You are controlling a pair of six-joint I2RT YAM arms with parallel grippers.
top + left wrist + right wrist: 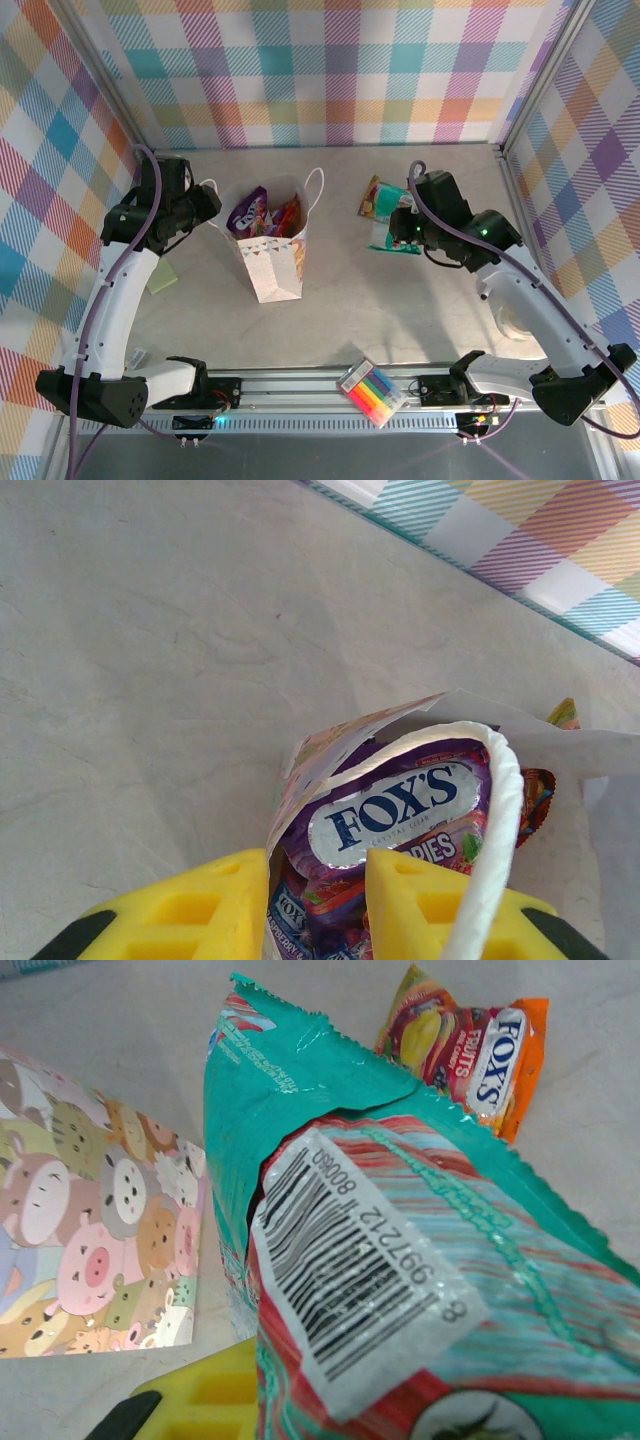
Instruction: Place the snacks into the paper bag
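Teal packet [330, 1160] — glossy, crinkly film, judged light, slippery and easily crushed. It lies to the right of the paper bag [275, 265], well apart from it and just beside the orange packet [480, 1050]. The right gripper [400, 232] is clamped on it. Hold it at a crimped seam, not the puffed middle. The left gripper [318, 865] straddles the bag's rim — whether it pinches the paper cannot be told.

Both arms I drove, the left arm [120, 300] and the right arm [540, 310], had white curved shells with black joints and black bases. A purple cable [92, 300] ran along each. The left gripper [317, 880] had bright yellow fingers [190, 910] with square hollows and black edges.
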